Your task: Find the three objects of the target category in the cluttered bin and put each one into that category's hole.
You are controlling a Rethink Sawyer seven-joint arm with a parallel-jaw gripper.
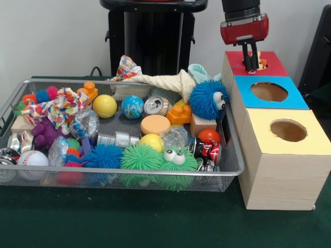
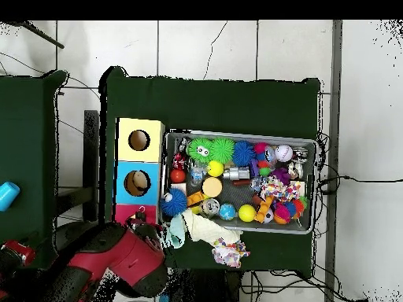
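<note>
The table (image 1: 129, 222) is covered in dark green cloth, and two things rest directly on it. The bin (image 1: 235, 170) (silver wire mesh, heaped with toys, balls and crushed cans) takes up about a third of the surface. Just beside the bin, along one short end and touching or nearly touching its rim, stands a row of three light wooden boxes (image 1: 282, 178): the yellow-panelled one at the table's open edge, the blue-panelled one in the middle, the red-panelled one nearest the robot's pedestal. A patterned cloth (image 2: 228, 252) spills over the bin's rim on the pedestal side.
</note>
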